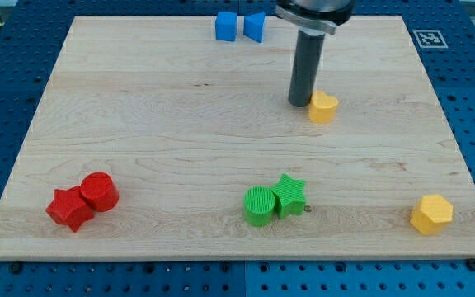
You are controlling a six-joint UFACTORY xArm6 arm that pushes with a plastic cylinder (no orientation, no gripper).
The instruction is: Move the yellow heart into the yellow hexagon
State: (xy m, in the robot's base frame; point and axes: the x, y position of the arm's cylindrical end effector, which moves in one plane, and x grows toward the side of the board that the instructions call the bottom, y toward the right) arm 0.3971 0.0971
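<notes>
With no jaws fitted, my tip (298, 103) touches the left flank of the yellow heart (323, 107) on the desk (180, 124), far from the yellow hexagon (431, 214) at lower right; an off-centre push risks the heart rotating away

Tip (298, 103) just left of yellow heart (323, 107), far centre of bench (138, 124). Yellow hexagon (431, 214) near right. Green cylinder (260, 205) touches green star (289, 195), near centre. Red star (68, 208) and red cylinder (99, 191) near left.
</notes>
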